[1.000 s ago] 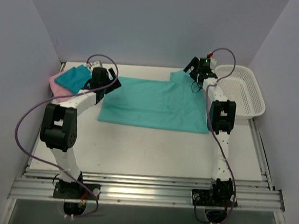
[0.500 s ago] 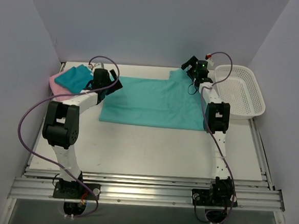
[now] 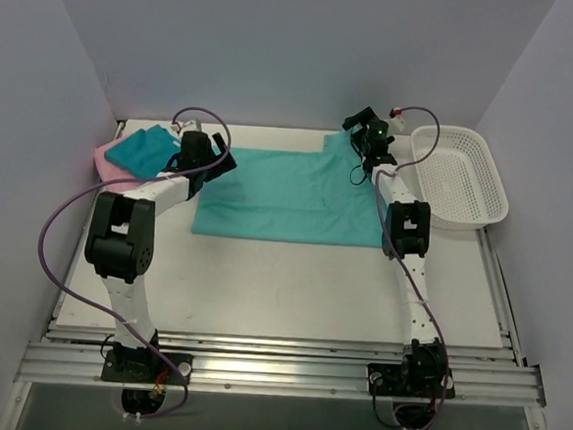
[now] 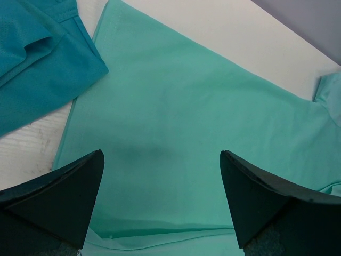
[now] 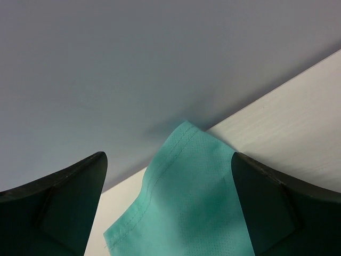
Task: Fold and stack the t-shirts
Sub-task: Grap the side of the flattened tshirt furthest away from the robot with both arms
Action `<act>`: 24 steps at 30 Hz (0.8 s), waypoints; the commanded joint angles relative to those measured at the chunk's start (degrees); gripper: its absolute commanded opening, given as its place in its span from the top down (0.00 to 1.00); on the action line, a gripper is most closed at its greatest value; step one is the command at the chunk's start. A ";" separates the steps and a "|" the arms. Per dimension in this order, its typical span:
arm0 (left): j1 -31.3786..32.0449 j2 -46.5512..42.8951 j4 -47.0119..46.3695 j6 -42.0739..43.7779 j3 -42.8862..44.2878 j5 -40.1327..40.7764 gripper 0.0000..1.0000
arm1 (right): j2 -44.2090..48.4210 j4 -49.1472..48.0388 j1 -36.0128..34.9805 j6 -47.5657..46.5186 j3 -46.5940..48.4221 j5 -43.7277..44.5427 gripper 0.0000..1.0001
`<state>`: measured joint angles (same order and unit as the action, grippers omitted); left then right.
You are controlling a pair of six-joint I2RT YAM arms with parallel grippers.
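The light sea-green t-shirt [image 3: 288, 195] lies spread flat at the back middle of the table. The darker teal-blue t-shirt [image 3: 144, 149] lies folded at the far left on top of the pink t-shirt [image 3: 106, 159]. My left gripper [image 3: 221, 159] is open over the sea-green shirt's left edge; the left wrist view shows that shirt [image 4: 186, 122] between its fingers [image 4: 64, 197] and the teal-blue shirt [image 4: 37, 64] at upper left. My right gripper [image 3: 357, 122] is open over the shirt's far right sleeve [image 5: 186, 202], empty.
A white plastic mesh basket [image 3: 461, 178] stands at the back right, just right of the right arm. The back wall [image 5: 133, 64] is close behind the sleeve. Side walls enclose the table [image 3: 282, 284] on the left and right.
My right gripper has moved left and farther back along the sleeve. My left gripper has shifted slightly to the right. Both stayed open.
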<state>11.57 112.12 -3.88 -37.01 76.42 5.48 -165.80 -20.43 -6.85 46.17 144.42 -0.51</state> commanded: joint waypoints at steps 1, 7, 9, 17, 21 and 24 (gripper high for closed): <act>-0.15 -1.19 -3.59 0.72 0.83 -0.73 0.01 | 3.19 1.87 -2.46 -2.39 -0.98 9.72 0.02; -0.15 -1.20 -4.91 0.45 -0.40 -1.08 0.01 | -0.23 2.93 -2.90 -2.58 3.76 7.20 0.13; -0.15 -0.85 -5.08 0.28 -0.57 -1.43 0.01 | -0.32 3.02 -3.43 -2.58 2.37 6.49 0.22; -1.73 -2.60 -7.02 0.10 -4.61 -2.48 0.01 | -1.11 3.72 -4.57 -3.28 0.16 5.35 0.54; -3.13 -4.18 -8.42 -0.08 -6.81 -3.19 0.01 | -1.28 4.43 -4.75 -4.07 -0.10 5.44 0.65; -4.19 -4.54 -9.39 -0.42 -8.21 -4.15 0.01 | -1.46 5.04 -4.75 -3.81 -0.01 5.35 0.81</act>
<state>8.51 111.66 -8.58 -37.10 69.06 2.98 -165.93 -15.84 -11.31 43.11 144.57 5.08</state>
